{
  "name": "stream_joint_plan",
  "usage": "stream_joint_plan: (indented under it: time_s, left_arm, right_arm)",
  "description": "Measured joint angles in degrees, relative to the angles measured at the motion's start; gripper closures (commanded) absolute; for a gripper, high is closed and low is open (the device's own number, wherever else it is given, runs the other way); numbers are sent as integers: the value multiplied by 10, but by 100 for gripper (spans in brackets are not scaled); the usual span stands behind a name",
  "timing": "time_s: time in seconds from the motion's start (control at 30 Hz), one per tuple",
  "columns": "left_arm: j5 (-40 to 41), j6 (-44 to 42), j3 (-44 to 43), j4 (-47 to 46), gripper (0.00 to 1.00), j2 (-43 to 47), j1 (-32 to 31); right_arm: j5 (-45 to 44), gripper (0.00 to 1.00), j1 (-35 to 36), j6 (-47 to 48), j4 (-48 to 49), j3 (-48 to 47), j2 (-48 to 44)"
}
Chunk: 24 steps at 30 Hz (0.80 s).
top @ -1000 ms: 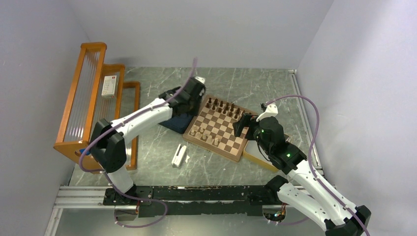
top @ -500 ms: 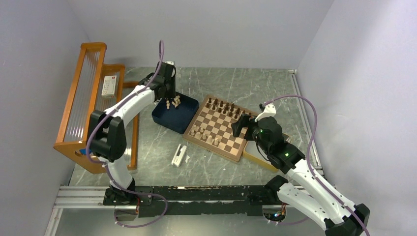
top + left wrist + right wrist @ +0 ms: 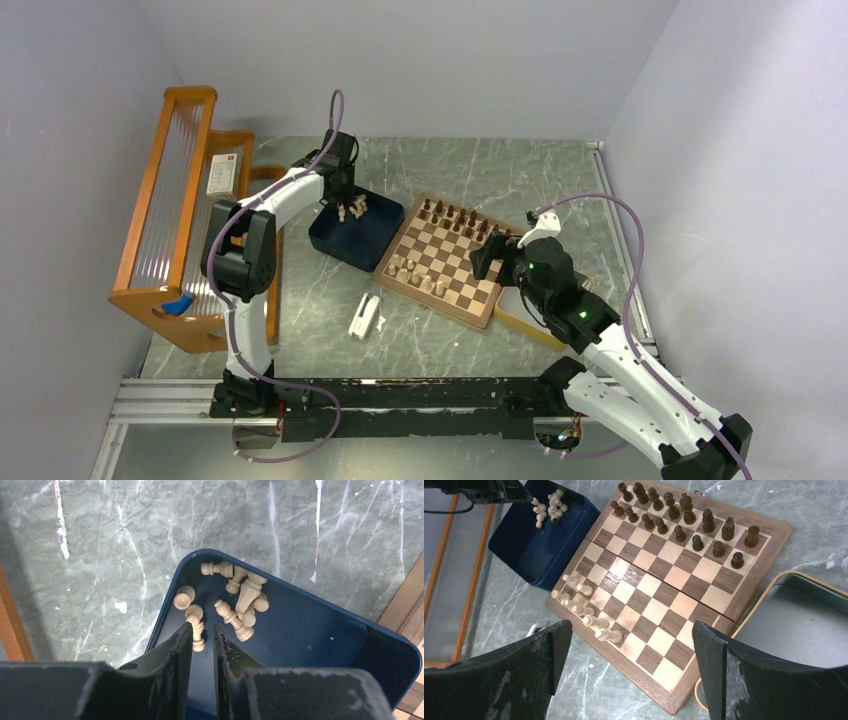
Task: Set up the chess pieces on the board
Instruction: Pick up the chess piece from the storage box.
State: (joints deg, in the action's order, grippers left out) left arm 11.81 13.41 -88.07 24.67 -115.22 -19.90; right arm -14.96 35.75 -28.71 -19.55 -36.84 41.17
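Several pale tan turned wooden chess pieces (image 3: 240, 605) lie toppled in corner of dark blue tray (image 3: 310, 630); one pale pawn (image 3: 196, 620) right at left gripper (image 3: 203, 626) tips, long axis along fingers, head away; jaws at narrow slit about its base, pinch cannot tell; right gripper (image 3: 630, 627) spread wide over checkered wooden board (image 3: 664, 605), well apart; left arm nearer, pick falls to it.

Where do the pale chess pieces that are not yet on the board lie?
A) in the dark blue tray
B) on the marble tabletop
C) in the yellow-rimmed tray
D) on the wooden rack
A: the loose pale pieces lie heaped in one corner of the dark blue tray beside the board.
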Motion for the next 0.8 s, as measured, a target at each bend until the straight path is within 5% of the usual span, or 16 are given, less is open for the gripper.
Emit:
stream_joint_plan:
  time_s: [0.8]
  left_arm:
    - [23,-7,-11,1,74,-36,0]
  right_arm:
    - [0,5,0,0,0,0,2]
